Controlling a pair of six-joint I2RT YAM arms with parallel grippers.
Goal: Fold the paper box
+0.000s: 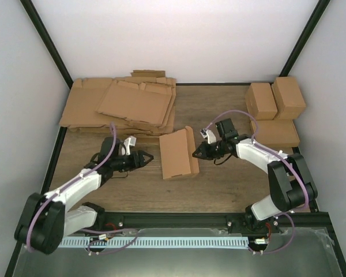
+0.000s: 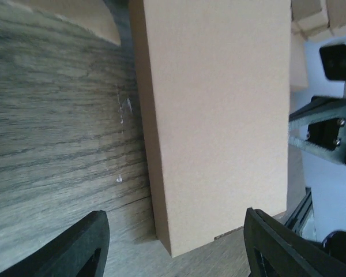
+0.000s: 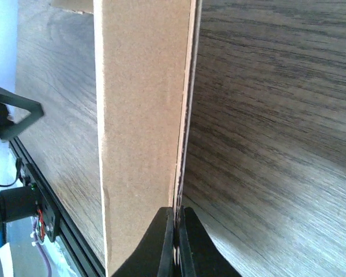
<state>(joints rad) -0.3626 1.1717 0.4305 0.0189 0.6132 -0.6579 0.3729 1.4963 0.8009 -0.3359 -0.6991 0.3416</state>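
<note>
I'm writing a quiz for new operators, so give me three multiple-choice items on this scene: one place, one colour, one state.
1. The pile of flat sheets lies: A far left; B far right; C near edge.
2. The arms' cables are: A purple; B green; C orange.
3. The right jaws are: A wide open; B shut on the paper box; C out of view.
Key: A, the overhead view shows it far left; A, the loops look purple; B, the right wrist view shows them pinching its edge.

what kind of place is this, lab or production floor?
Probably a lab test cell: white panel walls on black frame posts, a wood-grain table, a pile of flat cardboard sheets and a few folded boxes at the back.
</note>
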